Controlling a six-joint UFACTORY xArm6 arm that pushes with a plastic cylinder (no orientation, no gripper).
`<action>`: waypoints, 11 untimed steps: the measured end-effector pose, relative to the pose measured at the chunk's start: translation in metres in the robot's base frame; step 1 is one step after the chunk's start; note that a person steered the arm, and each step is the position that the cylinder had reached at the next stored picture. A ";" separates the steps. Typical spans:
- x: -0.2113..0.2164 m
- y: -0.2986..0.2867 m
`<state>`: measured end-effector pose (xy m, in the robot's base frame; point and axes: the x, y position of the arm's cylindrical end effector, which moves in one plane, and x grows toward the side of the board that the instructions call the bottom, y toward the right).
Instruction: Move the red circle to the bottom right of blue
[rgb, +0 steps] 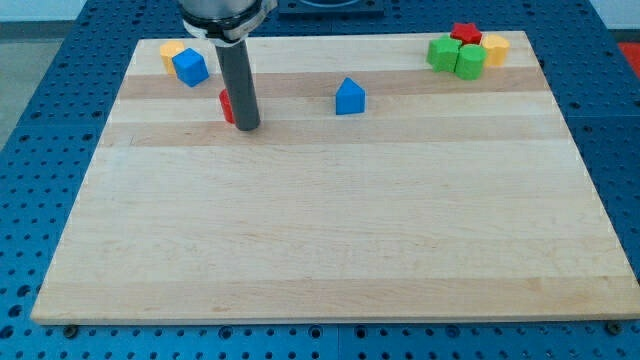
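Note:
The red circle (226, 104) lies in the upper left part of the wooden board (330, 240), mostly hidden behind my rod. My tip (247, 127) rests on the board just right of and touching the red circle. A blue cube (190, 67) sits up and to the left of the red circle, near the board's top left corner. A second blue block (349, 96), house-shaped, stands to the right of my tip near the top middle.
A yellow block (172, 51) sits behind the blue cube at the top left. At the top right a red star (465, 33), two green blocks (444, 52) (470, 62) and a yellow block (495, 48) cluster together.

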<state>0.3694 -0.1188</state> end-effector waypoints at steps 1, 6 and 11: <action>-0.009 -0.007; -0.043 -0.041; 0.008 -0.026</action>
